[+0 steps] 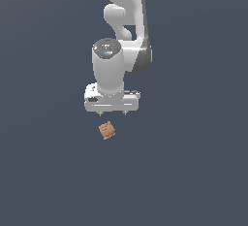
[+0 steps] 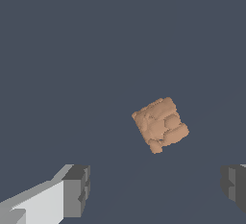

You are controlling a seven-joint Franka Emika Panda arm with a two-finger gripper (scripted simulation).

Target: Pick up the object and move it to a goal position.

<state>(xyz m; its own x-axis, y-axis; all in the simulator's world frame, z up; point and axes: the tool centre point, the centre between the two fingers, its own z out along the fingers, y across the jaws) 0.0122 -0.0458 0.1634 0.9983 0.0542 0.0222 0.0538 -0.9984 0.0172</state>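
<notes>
The object (image 1: 107, 130) is a small brown-orange lump with a bumpy surface, lying on the dark grey floor. In the exterior view it sits just below the white arm's gripper (image 1: 112, 112), slightly toward that view's left of the hand's middle. The gripper hangs above it, open, fingertips pointing down, nothing between them. In the wrist view the object (image 2: 160, 124) lies beyond the two grey fingertips (image 2: 77, 189), apart from both, and the gripper (image 2: 156, 187) stands wide open.
The white arm (image 1: 123, 36) rises behind the hand toward the top of the exterior view. A plain dark grey surface (image 1: 193, 171) surrounds the object on every side.
</notes>
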